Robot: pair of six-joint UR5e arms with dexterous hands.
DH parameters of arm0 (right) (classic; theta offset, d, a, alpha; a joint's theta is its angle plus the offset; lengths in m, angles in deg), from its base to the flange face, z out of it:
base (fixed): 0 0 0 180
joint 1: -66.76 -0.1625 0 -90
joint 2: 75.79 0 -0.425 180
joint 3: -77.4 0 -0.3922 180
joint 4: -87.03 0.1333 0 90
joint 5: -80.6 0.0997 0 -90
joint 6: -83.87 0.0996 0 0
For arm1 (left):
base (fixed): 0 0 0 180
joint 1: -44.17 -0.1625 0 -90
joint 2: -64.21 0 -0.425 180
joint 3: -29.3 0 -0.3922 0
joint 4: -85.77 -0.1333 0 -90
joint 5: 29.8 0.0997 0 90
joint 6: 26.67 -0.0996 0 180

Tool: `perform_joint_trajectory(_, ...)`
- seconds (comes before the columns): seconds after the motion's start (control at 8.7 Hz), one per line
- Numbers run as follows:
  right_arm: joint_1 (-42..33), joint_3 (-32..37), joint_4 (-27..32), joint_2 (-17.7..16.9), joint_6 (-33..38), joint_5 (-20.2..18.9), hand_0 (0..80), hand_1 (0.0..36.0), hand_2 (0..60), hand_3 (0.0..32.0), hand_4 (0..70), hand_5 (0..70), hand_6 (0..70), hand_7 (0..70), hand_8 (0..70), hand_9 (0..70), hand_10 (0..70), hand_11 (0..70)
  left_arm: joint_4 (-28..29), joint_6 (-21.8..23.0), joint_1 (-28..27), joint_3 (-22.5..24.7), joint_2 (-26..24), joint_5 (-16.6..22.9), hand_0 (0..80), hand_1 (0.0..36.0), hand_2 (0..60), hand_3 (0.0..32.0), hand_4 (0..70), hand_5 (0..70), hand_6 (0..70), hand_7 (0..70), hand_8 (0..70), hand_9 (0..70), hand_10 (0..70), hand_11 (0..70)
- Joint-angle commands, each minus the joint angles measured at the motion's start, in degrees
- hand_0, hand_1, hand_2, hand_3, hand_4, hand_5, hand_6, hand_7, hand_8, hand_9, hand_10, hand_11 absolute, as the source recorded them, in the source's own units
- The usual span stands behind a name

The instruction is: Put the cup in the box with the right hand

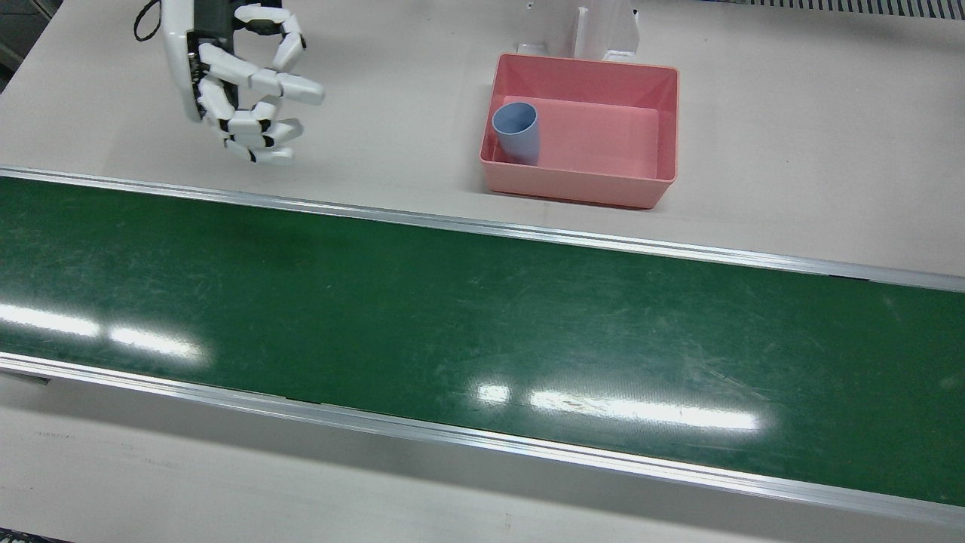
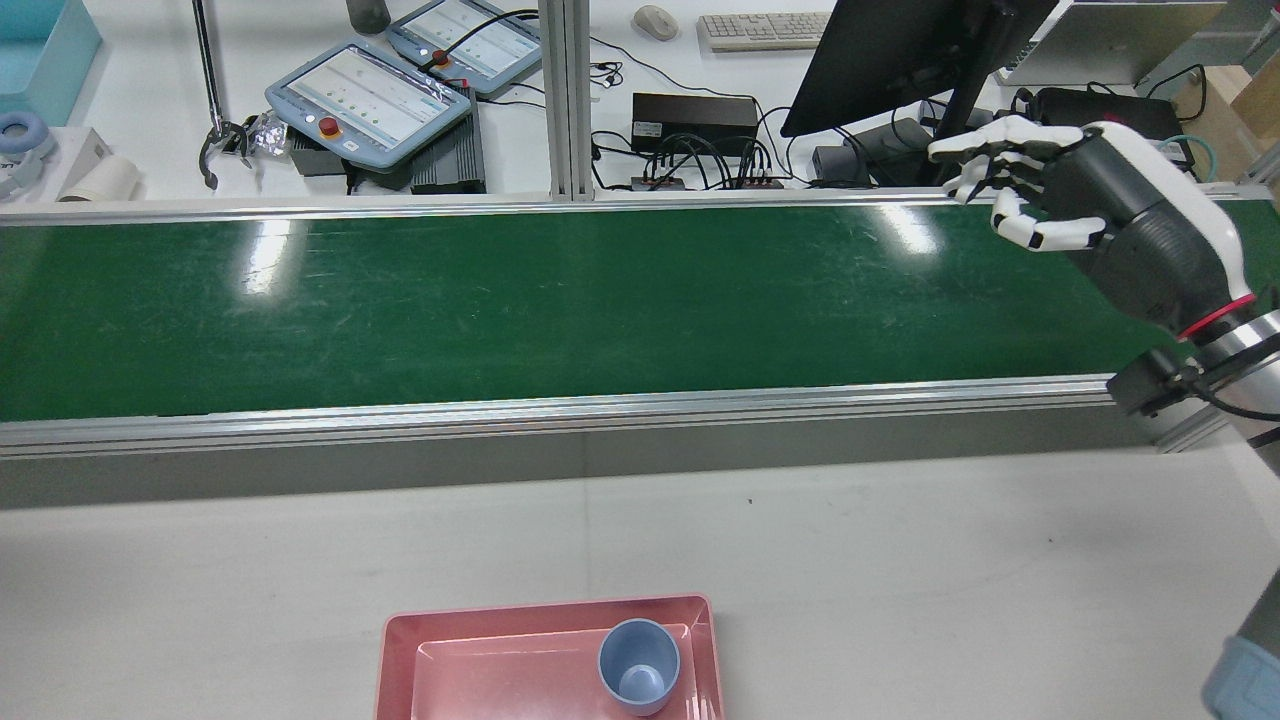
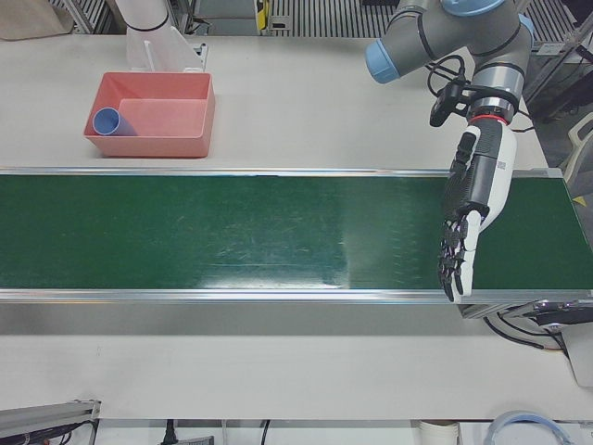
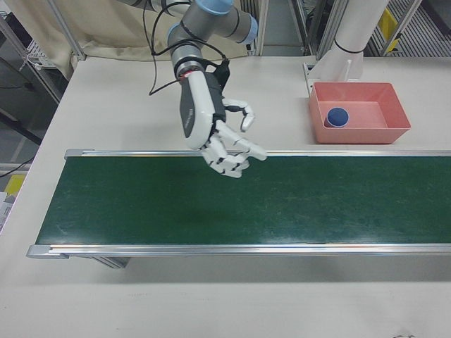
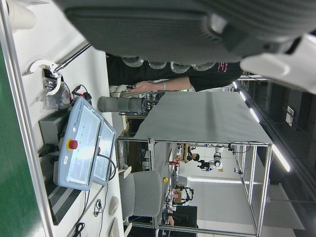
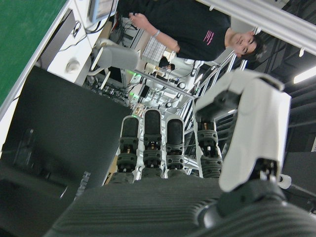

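Observation:
A light blue cup [image 1: 516, 133] stands upright inside the pink box [image 1: 580, 185], in the corner of the box nearest my right arm. The cup [image 2: 638, 665] and the box [image 2: 400, 660] also show at the bottom of the rear view. My right hand [image 1: 241, 83] is open and empty, with its fingers curled and apart. It hovers over the table well to the side of the box, near the belt's edge, and shows in the right-front view [image 4: 222, 141]. My left hand [image 3: 468, 222] is open and empty, fingers straight, over the far end of the belt.
A green conveyor belt [image 1: 452, 324] with metal rails runs across the table in front of the box. A white arm pedestal [image 1: 588, 30] stands just behind the box. Monitors, teach pendants [image 2: 370, 100] and cables lie beyond the belt.

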Motion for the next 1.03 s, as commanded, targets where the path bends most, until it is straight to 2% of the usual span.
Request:
perform_joint_trajectory(0.0, -8.7, 7.9, 4.1, -3.0, 1.7, -6.6, 47.8, 7.5, 2.2, 0.0, 12.2, 3.5, 2.3, 2.7, 0.0, 0.3, 2.1, 4.4, -0.1, 0.0, 0.1, 0.0, 0.0, 0.0, 0.0, 0.0, 0.0, 0.0, 0.0, 0.0, 0.0, 0.0, 0.0, 0.0, 0.0, 0.0)
perform_joint_trajectory(0.11, -8.7, 9.4, 4.3, -2.9, 2.4, -7.7, 44.6, 2.6, 2.0, 0.0, 8.5, 2.1, 2.0, 3.3, 0.0, 0.2, 0.5, 1.8, -0.1, 0.0, 0.1, 0.0, 0.0, 0.1, 0.0, 0.0, 0.0, 0.0, 0.0, 0.0, 0.0, 0.0, 0.0, 0.0, 0.0, 0.0)
perform_joint_trajectory(0.23, -8.7, 10.2, 4.3, -3.1, 2.6, -7.8, 40.1, 2.8, 4.8, 0.0, 5.2, 1.9, 2.0, 3.8, 0.0, 1.0, 0.3, 1.4, -0.1, 0.0, 0.0, 0.0, 0.0, 0.0, 0.0, 0.0, 0.0, 0.0, 0.0, 0.0, 0.0, 0.0, 0.0, 0.0, 0.0, 0.0)
perform_joint_trajectory(0.34, -8.7, 11.4, 4.4, -3.1, 2.6, -7.8, 43.4, 0.1, 0.0, 0.0, 7.4, 1.9, 2.1, 4.1, 0.0, 1.4, 0.4, 1.5, -0.1, 0.0, 0.1, 0.0, 0.0, 0.0, 0.0, 0.0, 0.0, 0.0, 0.0, 0.0, 0.0, 0.0, 0.0, 0.0, 0.0, 0.0)
perform_joint_trajectory(0.57, -8.8, 11.5, 4.4, -3.2, 2.8, -7.8, 43.1, 2.2, 1.9, 0.0, 7.2, 2.1, 2.2, 4.5, 0.0, 1.5, 0.8, 2.2, -0.1, 0.0, 0.1, 0.0, 0.0, 0.1, 0.0, 0.0, 0.0, 0.0, 0.0, 0.0, 0.0, 0.0, 0.0, 0.0, 0.0, 0.0)
perform_joint_trajectory(0.69, -8.9, 11.5, 4.4, -3.3, 3.6, -7.9, 41.2, 4.5, 6.6, 0.0, 5.7, 2.3, 2.3, 4.6, 0.0, 1.9, 1.0, 2.6, -0.1, 0.0, 0.0, 0.0, 0.0, 0.0, 0.0, 0.0, 0.0, 0.0, 0.0, 0.0, 0.0, 0.0, 0.0, 0.0, 0.0, 0.0)
perform_joint_trajectory(0.92, -9.0, 11.3, 4.4, -3.3, 4.0, -7.9, 43.2, 3.3, 2.4, 0.0, 7.5, 2.4, 2.5, 5.0, 0.0, 2.3, 1.3, 2.9, -0.1, 0.0, 0.1, 0.1, 0.0, 0.1, 0.0, 0.0, 0.0, 0.0, 0.0, 0.0, 0.0, 0.0, 0.0, 0.0, 0.0, 0.0)
